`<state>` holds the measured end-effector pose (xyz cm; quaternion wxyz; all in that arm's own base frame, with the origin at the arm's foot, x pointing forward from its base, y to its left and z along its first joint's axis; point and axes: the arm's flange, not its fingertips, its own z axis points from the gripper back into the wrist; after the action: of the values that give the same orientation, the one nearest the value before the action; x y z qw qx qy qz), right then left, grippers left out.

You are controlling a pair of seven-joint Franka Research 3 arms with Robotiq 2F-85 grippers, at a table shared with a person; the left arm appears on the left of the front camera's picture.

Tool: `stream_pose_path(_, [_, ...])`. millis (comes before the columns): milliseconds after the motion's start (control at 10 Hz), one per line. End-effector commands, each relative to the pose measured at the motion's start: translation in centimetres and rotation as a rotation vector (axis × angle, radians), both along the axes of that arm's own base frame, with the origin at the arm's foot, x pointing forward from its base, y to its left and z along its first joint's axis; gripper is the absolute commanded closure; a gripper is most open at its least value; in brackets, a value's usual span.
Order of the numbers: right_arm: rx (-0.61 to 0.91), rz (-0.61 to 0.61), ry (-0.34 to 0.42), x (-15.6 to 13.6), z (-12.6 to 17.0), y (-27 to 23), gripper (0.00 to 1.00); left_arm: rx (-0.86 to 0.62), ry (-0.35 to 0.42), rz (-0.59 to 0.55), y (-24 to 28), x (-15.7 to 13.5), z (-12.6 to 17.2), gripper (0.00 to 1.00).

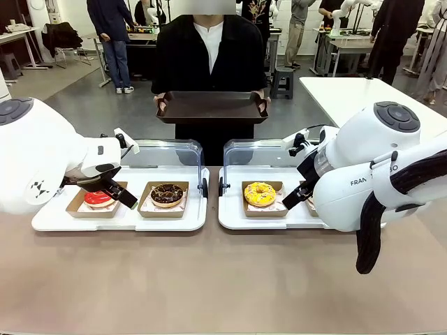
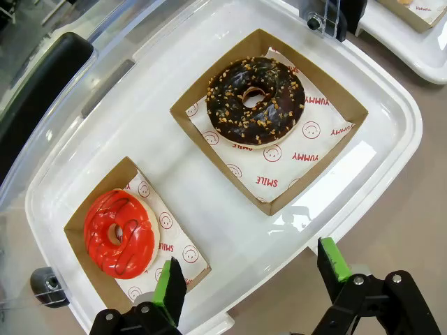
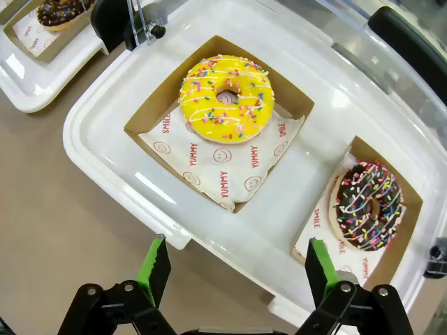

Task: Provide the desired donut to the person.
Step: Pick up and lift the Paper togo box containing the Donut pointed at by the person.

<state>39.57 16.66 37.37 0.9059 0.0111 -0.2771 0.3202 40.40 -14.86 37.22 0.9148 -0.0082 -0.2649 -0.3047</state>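
Overhead: donuts point(image 2: 274, 117) left uncovered | Far side: barred by raised clear lids point(image 1: 164, 153) (stood upright) | Between donuts: white tray point(image 2: 199, 192) left bare

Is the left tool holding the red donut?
No: the left tool is open, and the red donut lies untouched in its box.

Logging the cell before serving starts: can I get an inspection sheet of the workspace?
Surface: tan table, bearing left white tray and right white tray.
Job's things: red donut, chocolate nut donut, yellow donut, chocolate sprinkle donut, each boxed; person holds empty brown tray.
Clutter: nothing seen.
Hands: left hand and right hand open, above the trays, holding nothing.
Cables: black sleeved cable along right arm.
Surroundings: other people and tables behind.
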Motion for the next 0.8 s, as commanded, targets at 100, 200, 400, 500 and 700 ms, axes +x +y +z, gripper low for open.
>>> stream_pose_path(100, [0.0, 0.0, 0.0, 0.0, 0.0, 0.0, 0.0, 0.0, 0.0, 0.0, 0.0, 0.0, 0.0, 0.0])
stream_pose_path(200, [0.0, 0.0, 0.0, 0.0, 0.0, 0.0, 0.0, 0.0, 0.0, 0.0, 0.0, 0.0, 0.0, 0.0])
stream_pose_path(400, [-0.049, -0.014, -0.042, -3.6, 3.9, -0.8, 0.0, 0.025, -0.019, -0.008, 2.9, -3.8, 4.1, 0.0])
stream_pose_path(500, [-0.071, -0.026, -0.036, -6.0, 6.2, -1.5, 0.0, 0.03, -0.028, -0.01, 4.9, -6.2, 6.6, 0.0])
stream_pose_path(700, [-0.138, -0.058, -0.036, -10.4, 9.5, -2.7, 0.0, 0.031, -0.043, -0.015, 8.0, -9.8, 10.1, 0.0])
